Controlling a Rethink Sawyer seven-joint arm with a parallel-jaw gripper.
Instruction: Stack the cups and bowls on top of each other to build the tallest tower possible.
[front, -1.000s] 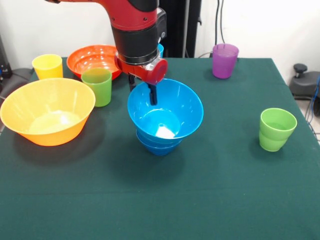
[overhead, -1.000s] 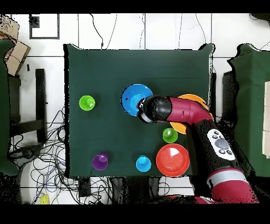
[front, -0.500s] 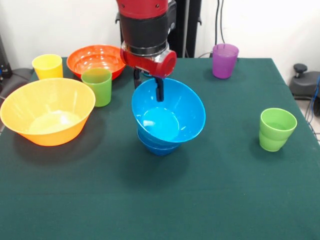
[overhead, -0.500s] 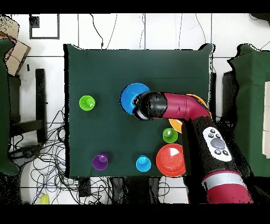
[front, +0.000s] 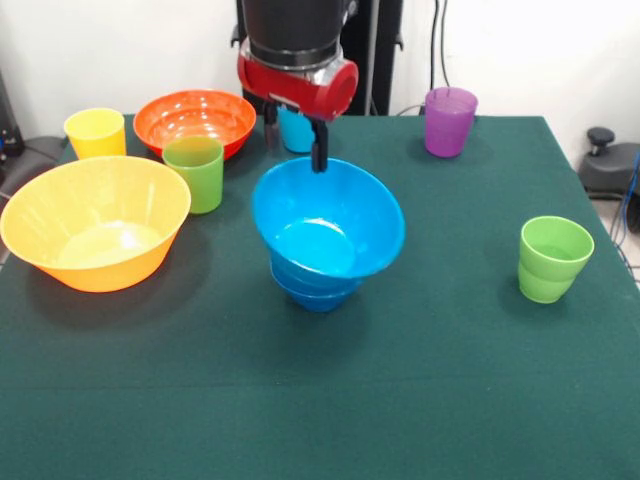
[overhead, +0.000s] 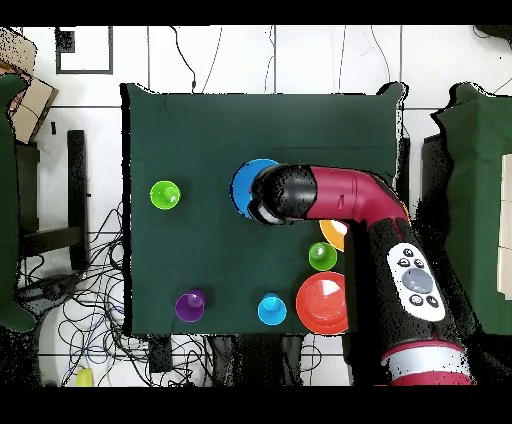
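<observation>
My gripper (front: 294, 147) hangs open just above the rear rim of the big light blue bowl (front: 330, 215), with nothing in it. That bowl sits nested on two smaller blue bowls (front: 312, 295) at the table's middle, forming a short pile. In the overhead view my arm covers part of this pile (overhead: 243, 181). The yellow-orange bowl (front: 95, 225) stands at the left and the orange-red bowl (front: 195, 118) behind it. A yellow cup (front: 96, 132), a green cup (front: 194, 170), a light blue cup (front: 296, 130) behind the gripper, a purple cup (front: 449, 120) and a second green cup (front: 553, 258) stand apart.
The dark green table (front: 400, 400) carries all of it. In the overhead view the purple cup (overhead: 190, 305), light blue cup (overhead: 272, 309) and orange-red bowl (overhead: 322, 303) line the edge nearest my base. Cables lie on the floor around the table.
My gripper has risen off the big light blue bowl's rim. The bowl, tilted half a second ago, still sits tilted on the blue bowls beneath it.
</observation>
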